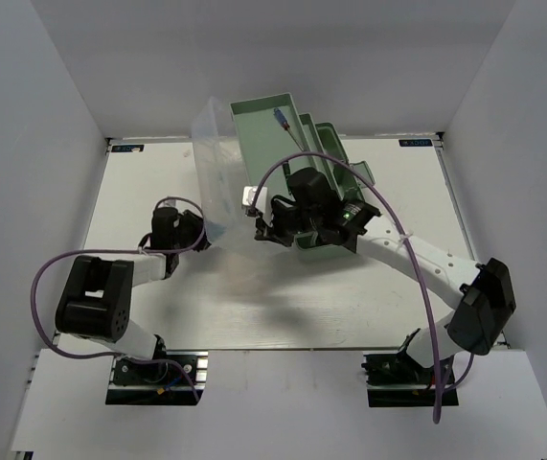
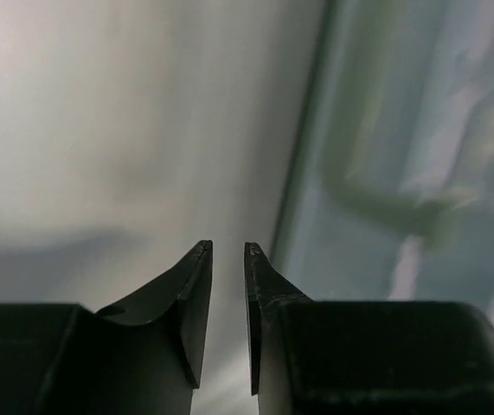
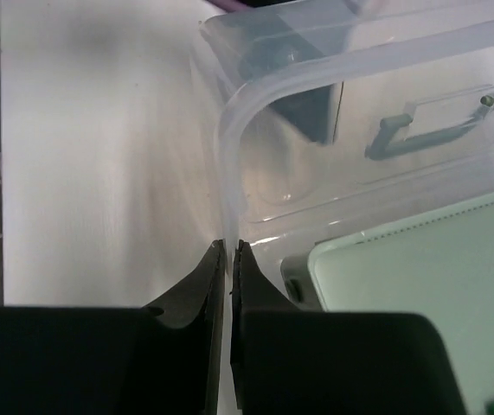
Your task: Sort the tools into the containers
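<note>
A fold-out toolbox stands at the table's middle back, its pale green trays [image 1: 265, 144] fanned open and its clear lid [image 1: 214, 172] raised on the left. One blue-handled screwdriver [image 1: 282, 119] lies in the top tray. My right gripper [image 1: 259, 228] reaches over the lower tray, and in the right wrist view its jaws [image 3: 228, 243] are shut on the clear lid's [image 3: 316, 78] thin rim, beside a green tray [image 3: 420, 277]. Low on the table just left of the lid, my left gripper [image 1: 202, 241] is narrowly open [image 2: 228, 246], with nothing between its fingers. One other tool shows, with a green and black handle.
A grey handle [image 3: 428, 121] shows through the clear lid. The toolbox wall [image 2: 402, 173] fills the blurred right half of the left wrist view. White walls enclose the table [image 1: 350, 307] on three sides. A purple cable [image 1: 283, 168] arcs over the trays.
</note>
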Controlling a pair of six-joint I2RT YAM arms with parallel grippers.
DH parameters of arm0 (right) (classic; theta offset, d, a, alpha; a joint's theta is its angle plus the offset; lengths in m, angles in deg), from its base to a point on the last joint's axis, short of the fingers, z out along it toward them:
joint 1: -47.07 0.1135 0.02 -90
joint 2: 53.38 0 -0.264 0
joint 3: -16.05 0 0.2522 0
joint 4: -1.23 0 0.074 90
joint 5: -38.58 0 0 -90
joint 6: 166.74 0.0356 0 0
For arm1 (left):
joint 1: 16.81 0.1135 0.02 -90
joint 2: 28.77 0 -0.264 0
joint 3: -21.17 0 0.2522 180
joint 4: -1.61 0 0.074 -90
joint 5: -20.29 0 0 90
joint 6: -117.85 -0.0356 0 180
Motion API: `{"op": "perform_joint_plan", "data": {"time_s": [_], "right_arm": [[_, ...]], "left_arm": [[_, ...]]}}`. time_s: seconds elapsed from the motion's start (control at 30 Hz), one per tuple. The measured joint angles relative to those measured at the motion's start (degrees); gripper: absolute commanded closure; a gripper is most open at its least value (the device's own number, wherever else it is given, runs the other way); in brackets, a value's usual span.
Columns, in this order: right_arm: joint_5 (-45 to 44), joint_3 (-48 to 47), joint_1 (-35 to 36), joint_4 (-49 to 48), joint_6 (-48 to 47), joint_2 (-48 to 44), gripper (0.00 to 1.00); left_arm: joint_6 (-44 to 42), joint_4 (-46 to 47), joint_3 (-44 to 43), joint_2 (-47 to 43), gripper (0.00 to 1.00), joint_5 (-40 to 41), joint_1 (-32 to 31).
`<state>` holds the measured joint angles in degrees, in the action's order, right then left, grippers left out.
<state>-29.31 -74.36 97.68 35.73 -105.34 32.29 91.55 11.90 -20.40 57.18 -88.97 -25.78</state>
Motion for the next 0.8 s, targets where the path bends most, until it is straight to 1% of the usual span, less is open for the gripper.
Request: {"op": "perform_joint_plan", "data": {"time_s": [0.1, 0.13, 0.17, 0.2, 0.23, 0.3, 0.4, 0.43, 0.47, 0.5, 0.53, 0.57, 0.6, 0.67, 0.73, 0.8], "right_arm": [[1.27, 1.84, 0.09, -1.09, -0.09, -0.79, 1.0], [1.44, 2.34, 0.09, -1.53, -0.09, -1.07, 0.86], [1.49, 2.82, 0.09, -1.81, -0.13, -1.44, 0.66], [1.46, 3.19, 0.09, -2.03, 0.28, -1.75, 0.54], [1.99, 3.5, 0.07, -1.86, -0.04, -2.43, 0.38], [1.97, 3.85, 0.09, -1.49, -0.04, -3.8, 0.33], [1.18, 4.81, 0.07, -1.11, -0.87, -7.76, 0.33], [0.61, 5.4, -0.13, -1.16, -1.18, -9.62, 0.37], [0.24, 6.27, -0.39, -1.55, -1.49, -11.72, 0.53], [-0.11, 7.41, -0.76, -1.97, -1.99, -14.25, 0.72], [-0.61, 8.9, -1.16, -2.58, -2.03, -17.27, 0.95], [-1.09, 10.19, -1.42, -3.08, -2.56, -20.04, 1.0], [-1.95, 11.56, -1.79, -3.91, -2.62, -23.17, 1.0], [-7.58, 12.83, -1.92, -6.38, -3.06, -27.23, 1.0], [-15.65, 12.63, -2.73, -9.4, -3.23, -27.85, 1.0], [-24.79, 11.67, -6.82, -12.26, -2.49, -25.29, 1.0]], "left_arm": [[0.11, 0.37, -5.86, 2.03, 0.68, -1.2, 1.2], [0.17, 0.5, -7.78, 2.49, 0.68, -1.7, 1.44], [0.17, 0.63, -8.92, 2.75, 0.68, -2.03, 1.68], [0.07, 0.74, -10.23, 2.97, 0.68, -2.62, 1.99], [0.11, 0.87, -11.3, 3.3, 0.68, -3.15, 2.29], [0.13, 0.85, -12.28, 3.8, 0.68, -3.76, 2.56], [0.15, 0.33, -13.25, 4.7, 0.68, -4.52, 2.67], [0.15, -0.07, -13.73, 5.11, 0.68, -4.76, 2.71], [0.13, -0.26, -14.32, 5.57, 0.68, -5.01, 2.73], [0.15, -0.63, -15.04, 5.99, 0.68, -5.25, 2.75], [0.11, -1.07, -15.78, 6.38, 0.68, -5.4, 2.75], [0.02, -1.62, -16.59, 6.75, 0.68, -5.38, 2.75], [-0.04, -2.08, -17.4, 7.26, 0.68, -5.35, 2.8], [-0.22, -3.32, -18.93, 8.02, 0.68, -5.33, 2.93], [-0.59, -4.9, -20.7, 8.66, 0.68, -5.29, 3.02], [-1.64, -7.61, -23.61, 9.44, 0.68, -5.18, 3.04]]}}
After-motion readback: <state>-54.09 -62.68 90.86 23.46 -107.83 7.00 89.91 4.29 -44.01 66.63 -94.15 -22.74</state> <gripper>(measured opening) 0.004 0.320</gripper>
